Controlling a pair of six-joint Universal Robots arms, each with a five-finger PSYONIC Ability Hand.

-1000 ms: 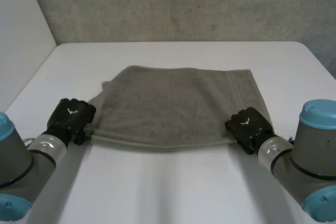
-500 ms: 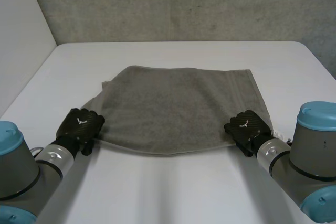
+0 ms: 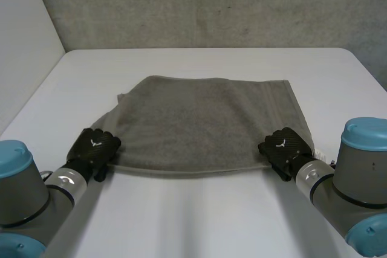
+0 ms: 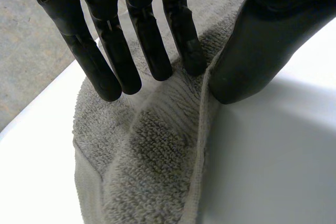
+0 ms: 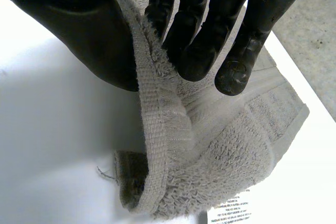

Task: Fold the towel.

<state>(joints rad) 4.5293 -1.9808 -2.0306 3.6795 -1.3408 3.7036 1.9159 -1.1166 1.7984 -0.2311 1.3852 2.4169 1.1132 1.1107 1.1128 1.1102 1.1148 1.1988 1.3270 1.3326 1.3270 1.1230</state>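
Observation:
A grey towel (image 3: 205,122) lies spread on the white table (image 3: 199,222), its near edge lifted slightly between my two hands. My left hand (image 3: 94,146) is at the towel's near left corner. In the left wrist view its straight fingers (image 4: 142,30) rest on top of the towel (image 4: 147,145) and its thumb (image 4: 257,45) presses the hem against them. My right hand (image 3: 284,146) is at the near right corner. In the right wrist view this hand (image 5: 194,24) pinches the towel's (image 5: 220,150) hemmed edge between thumb and fingers, and the corner hangs below.
A white care label (image 5: 231,211) hangs at the towel's corner under my right hand. A grey wall (image 3: 211,4) runs behind the table. Bare table lies in front of the towel and on both sides.
My left hand has moved nearer and a little to the right with the towel's near left corner. The near edge now runs straighter. My right hand has hardly moved.

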